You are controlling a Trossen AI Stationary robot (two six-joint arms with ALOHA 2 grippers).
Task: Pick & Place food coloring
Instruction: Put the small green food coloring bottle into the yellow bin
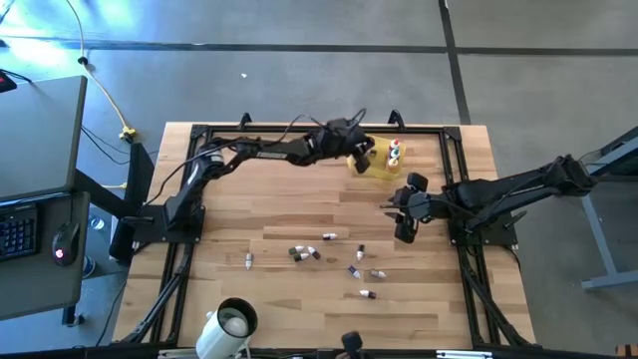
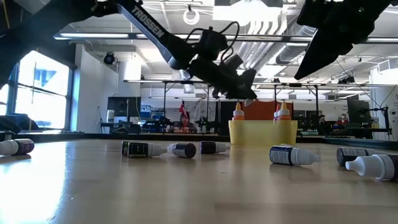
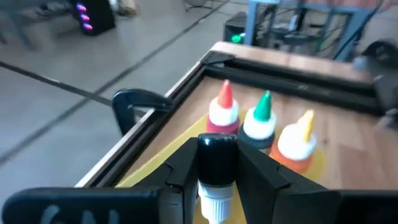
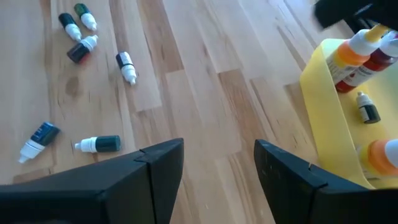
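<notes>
Nearest the low camera: small bottles [image 2: 292,155] lying on their sides across the wooden table [image 1: 299,209], a white-capped one [image 2: 372,166] closest, at the right edge of that view. From above they form a loose scatter [image 1: 334,257] over the table's middle and front, one stray bottle [image 1: 248,260] further toward the left arm's side.

Yellow tray [image 1: 382,166] sits at the far edge of the table. Several bottles stand upright in it, three of them, with tips red [image 3: 224,109], green [image 3: 261,118] and yellow [image 3: 298,140], close together in a row. One small dark vial [image 4: 368,111] lies flat on the tray floor.

Left gripper [image 1: 361,154] reaches across to the tray, hanging just over its near-left rim. Its fingers [image 3: 261,177] pinch a small bottle with a black end and white neck [image 3: 216,168], held between them above the tray's yellow edge.

Right gripper [image 1: 404,214] hovers over bare wood, near the tray and between it and the scatter. Its fingers [image 4: 158,165] are spread wide with nothing between them.

White mug [image 1: 231,327] on its side at the table's front edge.
</notes>
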